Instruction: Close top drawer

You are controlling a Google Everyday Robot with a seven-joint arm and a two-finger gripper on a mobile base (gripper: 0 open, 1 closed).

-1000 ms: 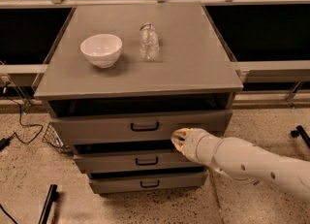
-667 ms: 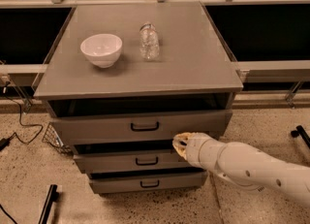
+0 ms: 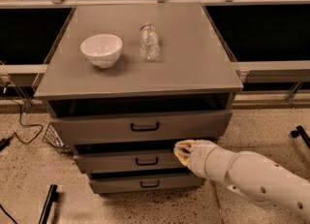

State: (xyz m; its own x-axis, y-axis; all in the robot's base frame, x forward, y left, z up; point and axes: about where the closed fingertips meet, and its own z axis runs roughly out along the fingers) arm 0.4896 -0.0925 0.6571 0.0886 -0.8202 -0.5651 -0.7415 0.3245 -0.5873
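- Wide grey top drawer point(image 3: 97, 130) with tall flat front and black bar handle point(image 3: 145, 126) sits pulled out toward the near side, with a dark gap showing between its front and the cabinet top.
- Grey metal cabinet point(image 3: 193, 68) stands centre on a speckled floor point(image 3: 29, 179).
- Gripper point(image 3: 184, 151), yellowish tip on a white rounded arm point(image 3: 252, 174), comes in from near right.
- It sits just below the right part of the top drawer's front, level with the middle drawer point(image 3: 111, 162).
- Grip state: cannot tell whether open or closed, but holding nothing, and contact with either drawer is unclear.
- Shorter grey bottom drawer point(image 3: 116, 185) is lowest.
- White ceramic bowl point(image 3: 101, 49) is on the cabinet top, far left.
- Clear plastic bottle point(image 3: 149, 41) lies just right of the bowl, apart from it.
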